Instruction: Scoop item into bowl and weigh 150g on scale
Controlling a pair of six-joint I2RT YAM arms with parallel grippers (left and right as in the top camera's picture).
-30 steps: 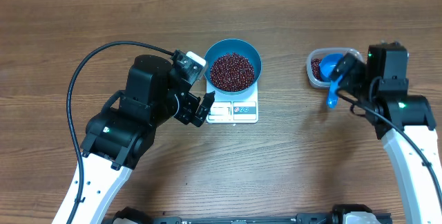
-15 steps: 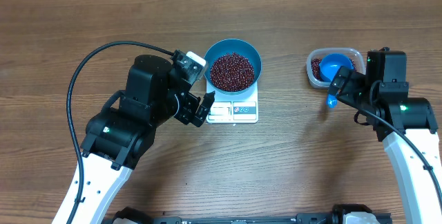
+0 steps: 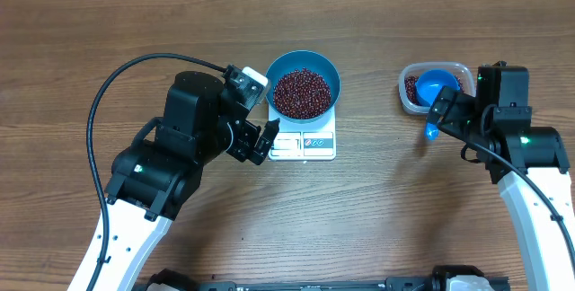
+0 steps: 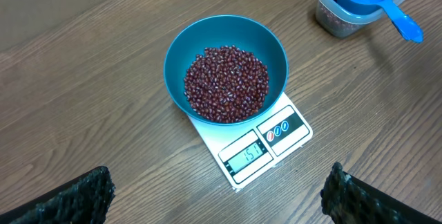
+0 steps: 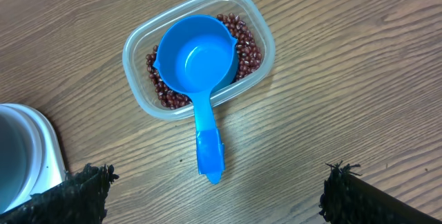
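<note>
both grippers empty, the filled bowl sits on the scale

the left gripper (image 4: 214,203) has its dark fingers (image 4: 76,200) spread as wide as they go, with nothing between them. it hangs just beside the left edge of the scale (image 4: 280,135), looking down on it, which i take to be for checking the reading. the right gripper (image 5: 214,196) is equally wide open and empty, well to the right of the scale.

the blue bowl (image 4: 271,50) stands on the scale's platform and overhangs it at the back, leaving the front strip clear. the beans (image 4: 226,82) lie heaped in its bottom. the grey display (image 4: 246,156) seems to read 151, so the weighing looks about done. the small round buttons (image 4: 277,130) beside it carry marks too small to read, and i see no brand name.

far right of the scale, the clear tub (image 5: 138,52) holds the leftover beans, and the blue scoop (image 5: 197,61) rests in it, handle over the rim and out above the table (image 5: 331,99).
</note>
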